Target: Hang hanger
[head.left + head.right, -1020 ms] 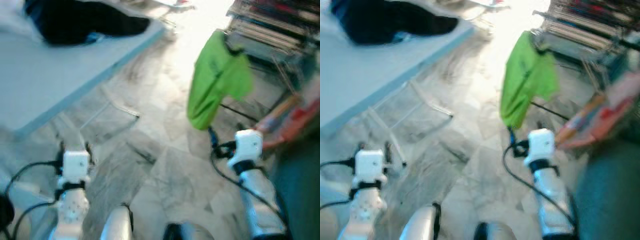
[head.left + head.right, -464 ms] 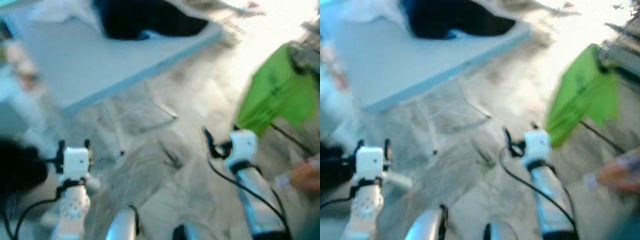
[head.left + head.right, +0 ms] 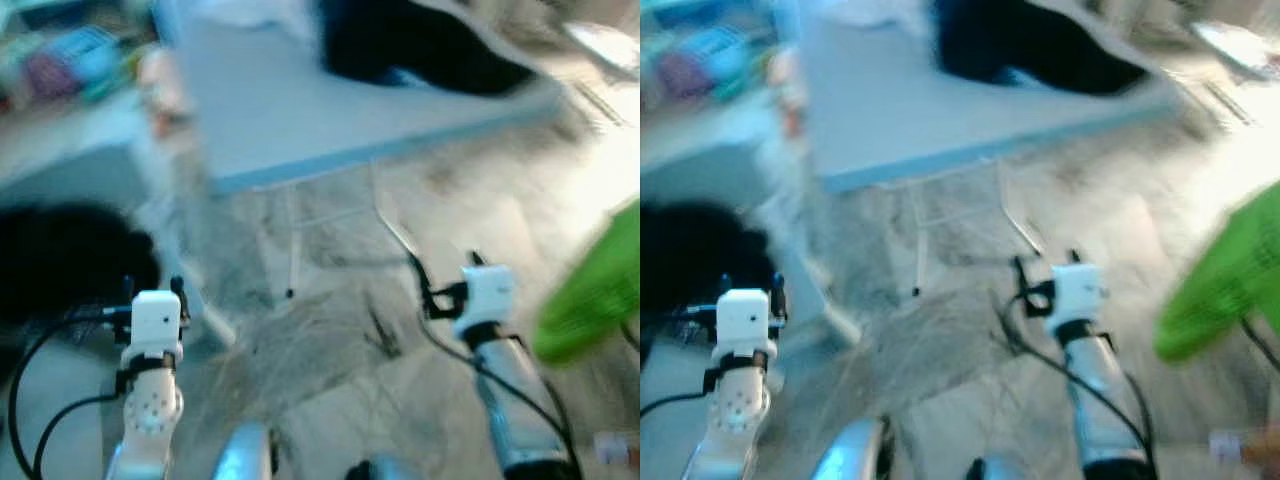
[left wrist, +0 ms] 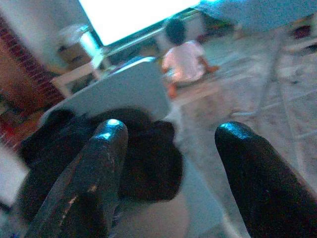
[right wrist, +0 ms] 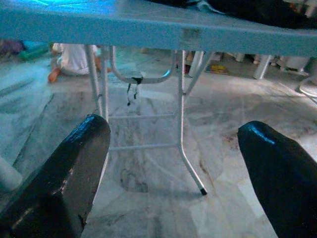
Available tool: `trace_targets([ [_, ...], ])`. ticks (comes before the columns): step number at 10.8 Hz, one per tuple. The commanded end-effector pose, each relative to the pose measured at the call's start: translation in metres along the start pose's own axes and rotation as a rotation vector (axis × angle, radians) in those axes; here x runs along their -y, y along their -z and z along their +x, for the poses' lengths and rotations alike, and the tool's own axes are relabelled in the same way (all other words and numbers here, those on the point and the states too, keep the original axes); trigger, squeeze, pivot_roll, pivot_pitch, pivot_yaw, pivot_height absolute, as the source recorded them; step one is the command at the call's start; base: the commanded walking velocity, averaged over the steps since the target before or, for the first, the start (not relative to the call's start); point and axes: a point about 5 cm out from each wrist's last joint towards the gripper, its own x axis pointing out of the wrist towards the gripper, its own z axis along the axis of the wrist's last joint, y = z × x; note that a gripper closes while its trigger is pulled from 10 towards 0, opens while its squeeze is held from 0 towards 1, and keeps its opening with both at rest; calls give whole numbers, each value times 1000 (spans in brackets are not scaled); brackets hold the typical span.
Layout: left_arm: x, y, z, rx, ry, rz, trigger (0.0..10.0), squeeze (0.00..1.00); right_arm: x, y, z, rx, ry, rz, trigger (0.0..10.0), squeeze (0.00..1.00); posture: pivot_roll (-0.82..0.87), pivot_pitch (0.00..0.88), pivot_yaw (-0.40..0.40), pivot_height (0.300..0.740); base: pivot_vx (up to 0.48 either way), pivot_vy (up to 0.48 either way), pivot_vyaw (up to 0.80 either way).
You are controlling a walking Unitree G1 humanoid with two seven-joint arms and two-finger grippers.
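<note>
The view has swung left since a second ago. The left gripper [image 4: 168, 163] hangs spread and empty above a black cloth heap [image 3: 60, 255] on a low surface. The folding table [image 3: 300, 120], dark garment [image 3: 420, 45] on top, now sits centre. The right gripper [image 5: 173, 163] is splayed, holding nothing. The green garment [image 3: 600, 290] (presumably on its hanger) has slid to the right edge, released, so the hanging looks done.

left gripper [image 4: 171, 148]: fingers spread, empty | dark cloth [image 4: 143, 158] on grey surface | seated person [image 4: 181, 57] beyond
</note>
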Motion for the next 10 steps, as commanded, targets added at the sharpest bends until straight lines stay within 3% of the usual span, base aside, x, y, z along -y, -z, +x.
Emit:
trace_targets([
  [1,-10,7,-3,-31,-18,24,10000,0,-6,0,0,6,-19,12,10000,0,42,157,-31,740,0,0,800],
  [6,1,6,-3,-35,27,-5,10000,0,-2,0,-2,7,-6,13,10000,0,19,162,-32,740,0,0,800],
  [10,9,0,4,-15,27,-23,10000,0,1,-4,5,22,-10,10,10000,0,6,159,-42,740,0,0,800],
])
